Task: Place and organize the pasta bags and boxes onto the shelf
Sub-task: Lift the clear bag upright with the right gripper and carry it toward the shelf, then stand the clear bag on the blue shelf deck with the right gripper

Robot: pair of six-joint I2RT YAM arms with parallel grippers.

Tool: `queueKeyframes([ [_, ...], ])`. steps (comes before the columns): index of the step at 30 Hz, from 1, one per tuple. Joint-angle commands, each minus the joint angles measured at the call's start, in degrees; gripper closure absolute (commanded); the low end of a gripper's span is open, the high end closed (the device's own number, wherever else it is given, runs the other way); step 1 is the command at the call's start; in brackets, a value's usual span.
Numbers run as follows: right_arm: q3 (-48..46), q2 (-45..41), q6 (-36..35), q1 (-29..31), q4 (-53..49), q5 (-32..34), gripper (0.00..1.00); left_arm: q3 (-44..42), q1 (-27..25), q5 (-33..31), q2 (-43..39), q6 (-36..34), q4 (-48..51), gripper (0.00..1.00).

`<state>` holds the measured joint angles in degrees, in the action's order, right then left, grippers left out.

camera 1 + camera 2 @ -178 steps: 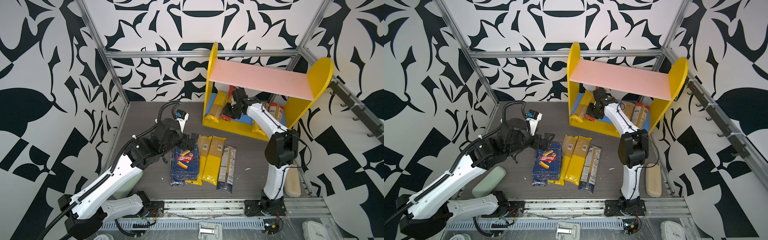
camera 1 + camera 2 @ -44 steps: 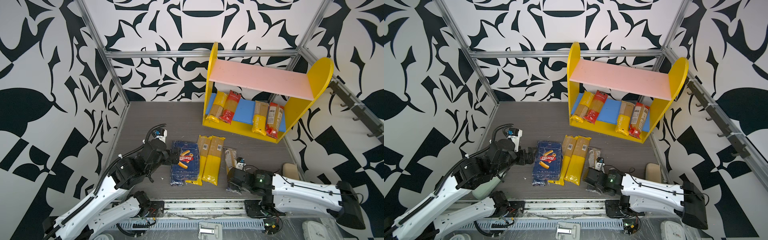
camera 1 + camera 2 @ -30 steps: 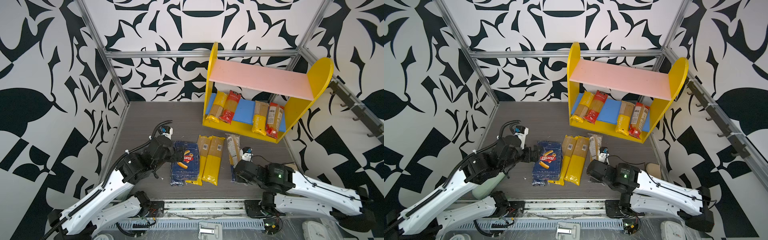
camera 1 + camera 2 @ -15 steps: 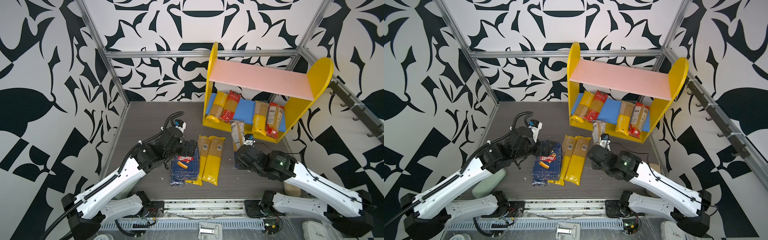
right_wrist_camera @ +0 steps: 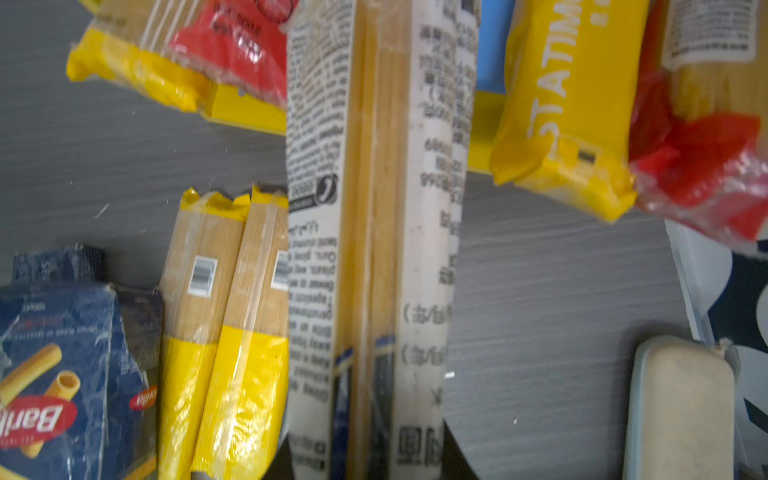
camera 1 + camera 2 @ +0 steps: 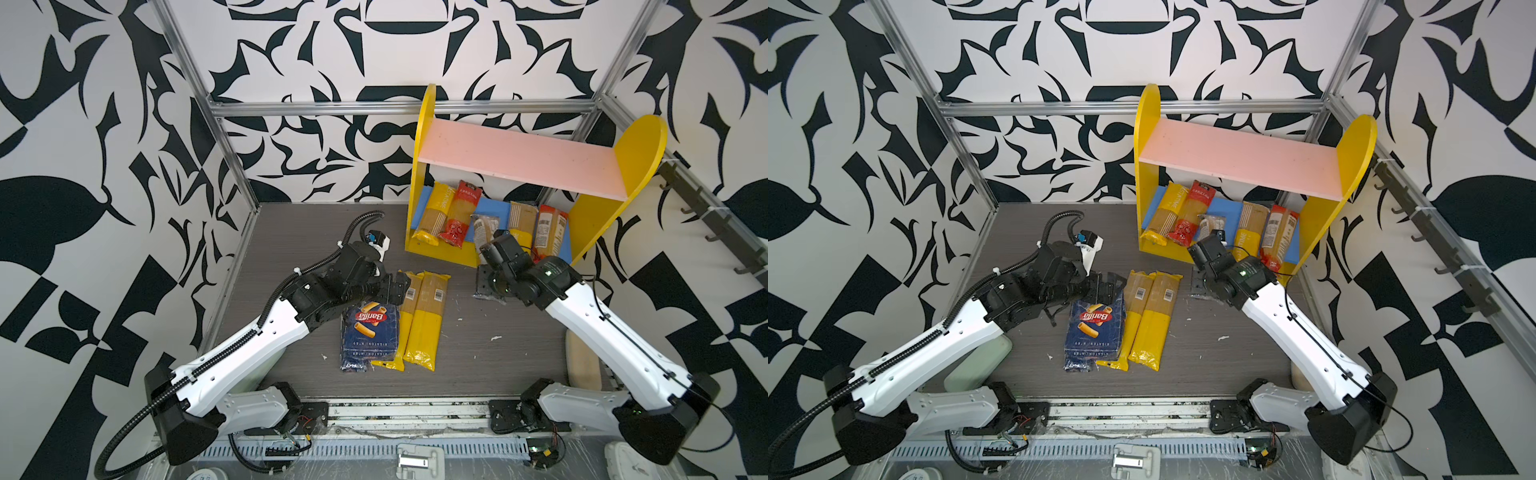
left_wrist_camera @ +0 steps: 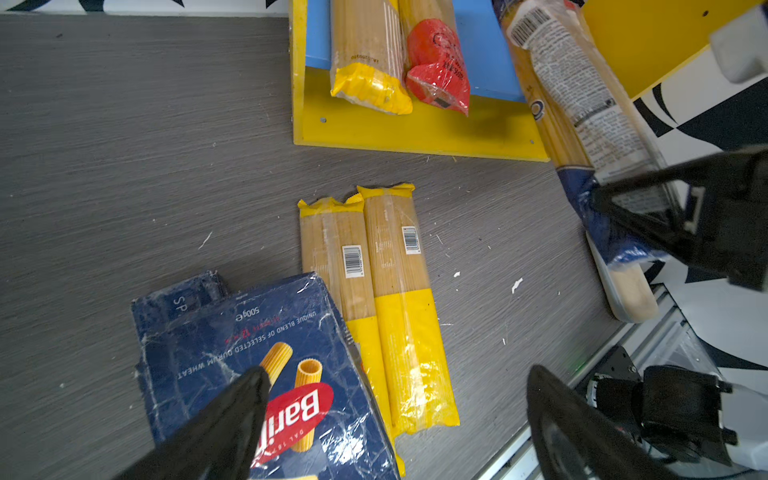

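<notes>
The shelf (image 6: 424,174) stands at the back right of the tabletop (image 6: 498,353). Its yellow side panels carry a pink upper board (image 6: 519,160) and a blue lower board (image 6: 489,206). Four spaghetti bags lie lengthwise on the blue lower board in two pairs, with their near ends reaching out over the yellow base. The left pair is a yellow-ended bag (image 6: 434,216) touching a red-ended bag (image 6: 461,212). The right pair is a second yellow bag (image 6: 521,220) touching a second red bag (image 6: 548,232). A strip of blue shows between the pairs.

The right claw (image 6: 487,286) is clenched on the dark blue end of a fifth bag (image 6: 481,232), a see-through one with a white printed label. The fifth bag is held off the tabletop and tilted. Its far end is over the front of the shelf, in the gap between the pairs. Whether it touches the shelf I cannot tell.

The left claw (image 6: 392,291) is released, its jaws spread wide above the far end of the wide rigatoni box (image 6: 370,332). That box lies flat on top of the narrow spaghetti box (image 7: 178,299), whose ends stick out from beneath. Just beside them on the tabletop, the inner loose bag (image 6: 409,316) and the outer loose bag (image 6: 430,320) lie side by side, touching. Both have yellow ends. The edge of the wide rigatoni box overlaps the inner loose bag.
</notes>
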<state>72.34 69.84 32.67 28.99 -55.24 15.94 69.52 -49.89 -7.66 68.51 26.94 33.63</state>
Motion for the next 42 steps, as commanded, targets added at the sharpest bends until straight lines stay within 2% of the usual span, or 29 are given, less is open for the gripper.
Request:
queueKeyframes([
  [1,4.11,1.0,-5.85,-4.14,11.17,-0.16,1.0,2.25,0.05,0.24,0.69,-1.83,-0.89,0.01],
  [10,2.35,5.81,-11.37,-10.28,24.29,-2.57,1.0,4.03,0.05,-0.93,1.96,-4.34,-0.26,0.01],
  [27,5.29,14.9,-14.86,-15.33,33.24,-0.48,1.0,6.03,0.05,-2.87,4.09,-8.35,0.62,0.01],
  [42,9.51,20.51,-15.4,-18.35,34.59,-0.03,1.0,6.07,0.06,-4.63,4.02,-9.17,1.23,0.01],
])
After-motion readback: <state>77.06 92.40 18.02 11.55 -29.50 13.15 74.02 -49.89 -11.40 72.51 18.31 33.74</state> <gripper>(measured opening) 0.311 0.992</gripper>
